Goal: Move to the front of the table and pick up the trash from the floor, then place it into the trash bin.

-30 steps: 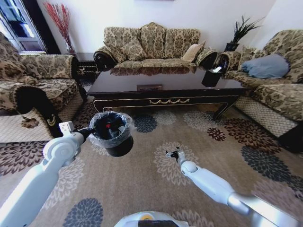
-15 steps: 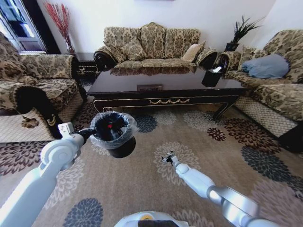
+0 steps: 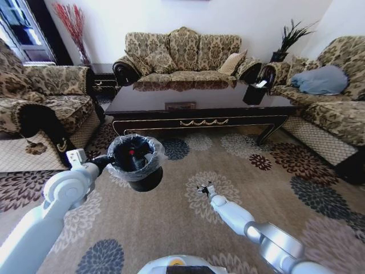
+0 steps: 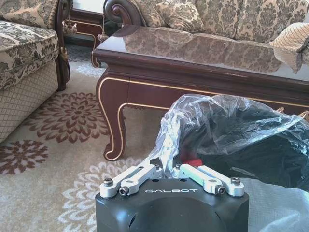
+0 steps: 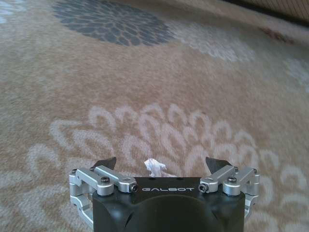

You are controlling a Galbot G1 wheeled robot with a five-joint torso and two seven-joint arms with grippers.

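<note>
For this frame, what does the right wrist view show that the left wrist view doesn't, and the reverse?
Right wrist only: the right gripper, fingers spread open low over the floor, with a tiny white scrap lying between them.

Left wrist only: the left gripper shut on the liner rim of the trash bin, with the table and a sofa behind it.

Both: the flower-medallion carpet.

Bright daylight, glare on the table (image 3: 194, 97), wide-angle bending at edges.
</note>
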